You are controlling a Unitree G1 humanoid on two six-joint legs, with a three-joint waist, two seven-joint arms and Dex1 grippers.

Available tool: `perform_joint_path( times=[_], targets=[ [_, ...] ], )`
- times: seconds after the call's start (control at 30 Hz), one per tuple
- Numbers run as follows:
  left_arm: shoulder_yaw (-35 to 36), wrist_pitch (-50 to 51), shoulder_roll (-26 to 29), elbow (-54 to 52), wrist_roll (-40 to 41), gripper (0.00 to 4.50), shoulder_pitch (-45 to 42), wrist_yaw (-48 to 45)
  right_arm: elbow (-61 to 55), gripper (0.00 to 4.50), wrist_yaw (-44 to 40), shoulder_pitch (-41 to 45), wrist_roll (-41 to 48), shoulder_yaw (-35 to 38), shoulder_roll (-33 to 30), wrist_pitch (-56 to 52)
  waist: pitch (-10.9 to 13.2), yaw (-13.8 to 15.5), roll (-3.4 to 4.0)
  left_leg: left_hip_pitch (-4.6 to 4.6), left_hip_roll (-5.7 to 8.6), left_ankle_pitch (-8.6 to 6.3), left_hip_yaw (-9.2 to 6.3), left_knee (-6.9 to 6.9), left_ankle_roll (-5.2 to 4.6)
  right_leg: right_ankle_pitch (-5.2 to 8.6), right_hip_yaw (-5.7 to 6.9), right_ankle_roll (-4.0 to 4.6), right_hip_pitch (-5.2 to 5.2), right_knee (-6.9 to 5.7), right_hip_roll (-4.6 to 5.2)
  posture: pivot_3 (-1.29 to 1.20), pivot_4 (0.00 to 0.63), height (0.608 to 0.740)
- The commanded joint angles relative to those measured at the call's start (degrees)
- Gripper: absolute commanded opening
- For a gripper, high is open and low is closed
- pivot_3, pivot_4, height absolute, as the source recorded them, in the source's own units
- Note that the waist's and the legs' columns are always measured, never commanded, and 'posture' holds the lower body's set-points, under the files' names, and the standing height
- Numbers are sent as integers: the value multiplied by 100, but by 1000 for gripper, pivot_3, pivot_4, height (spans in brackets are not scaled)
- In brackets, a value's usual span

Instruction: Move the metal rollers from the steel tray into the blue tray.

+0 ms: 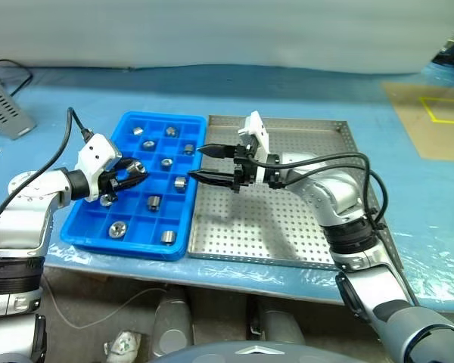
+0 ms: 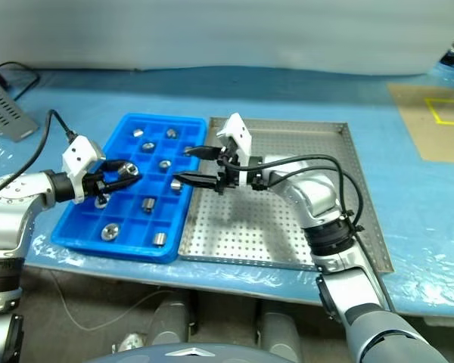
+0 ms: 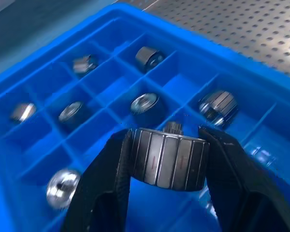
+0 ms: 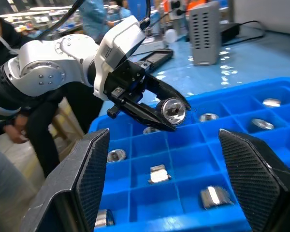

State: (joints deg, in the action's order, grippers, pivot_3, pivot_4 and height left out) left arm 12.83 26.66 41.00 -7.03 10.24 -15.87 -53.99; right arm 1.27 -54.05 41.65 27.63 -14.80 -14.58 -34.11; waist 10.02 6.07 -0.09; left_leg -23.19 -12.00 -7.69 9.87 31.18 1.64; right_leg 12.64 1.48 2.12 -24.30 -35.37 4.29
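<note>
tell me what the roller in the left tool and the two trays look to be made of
Roller in the left tool: likely steel, dull grey with ribbed sides. Blue tray: apparently moulded plastic, glossy, uniform colour. Steel tray: seemingly sheet metal, matte silver, perforated.

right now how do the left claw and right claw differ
The left claw is shut on a ribbed silvery metal roller; the right claw is open, with nothing between its black fingers. The left claw hangs over the bright blue compartmented plastic tray; the right sits at that tray's border with the perforated steel tray, pointing toward the left claw. Both have two black fingers.
</note>
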Motion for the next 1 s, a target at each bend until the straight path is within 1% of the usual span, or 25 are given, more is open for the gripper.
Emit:
perform_joint_path(
  times=[0.03,0.13,0.2,0.4,0.53,0.67,0.83,0.9,1.0],
  targets=[
    [293,164,-166,-684,125,1834,202,634,339,3745,-352,306,-196,-137,176,479,1,117,-1,-2,1,0,-1,2,0,0,1,0,0,1,2,257,150,740],
    [228,218,-338,-632,58,1834,236,1074,439,3745,-467,369,-276,-166,241,536,1,262,-2,-5,5,-1,-3,5,-2,0,-1,-1,2,1,6,256,150,740],
    [63,156,-432,-508,-25,1834,245,1262,418,3745,-490,357,-293,-143,248,496,0,288,-3,-4,4,0,-5,5,-1,0,0,-1,3,-2,5,243,150,740],
    [-357,22,-658,72,-45,1834,-102,1439,158,3745,-345,237,-296,-31,184,288,0,262,-4,-1,4,2,-6,6,3,0,-1,-3,1,-8,2,194,150,740],
    [-579,-132,-613,384,-110,1834,-267,1388,-67,3745,-202,128,-262,52,94,133,-1,248,-5,-2,3,3,-6,6,5,0,-1,-3,-1,-8,-1,149,150,740],
    [-632,-245,-577,888,-201,1834,-542,1486,-223,3745,-68,25,-230,133,57,4,-1,223,-5,-1,3,4,-6,5,5,-1,-2,-4,-1,-8,-2,130,150,740],
    [-831,-262,-610,1062,-224,1834,-630,1390,-327,3745,77,-42,-263,194,56,-45,-1,162,-6,-1,3,5,-6,6,7,-1,-3,-5,-2,-9,-2,108,150,740],
    [-852,-197,-655,1056,-99,2565,-657,1284,-367,3745,143,-67,-260,212,55,-63,-1,161,-6,-1,4,5,-6,6,7,-1,-3,-4,-2,-8,-1,105,150,740],
    [-914,-142,-641,979,-130,3462,-677,1290,-420,3745,207,-94,-246,225,55,-93,-1,175,-6,-2,6,12,-6,6,20,-1,-2,-4,0,-9,1,100,150,740]
  ],
)
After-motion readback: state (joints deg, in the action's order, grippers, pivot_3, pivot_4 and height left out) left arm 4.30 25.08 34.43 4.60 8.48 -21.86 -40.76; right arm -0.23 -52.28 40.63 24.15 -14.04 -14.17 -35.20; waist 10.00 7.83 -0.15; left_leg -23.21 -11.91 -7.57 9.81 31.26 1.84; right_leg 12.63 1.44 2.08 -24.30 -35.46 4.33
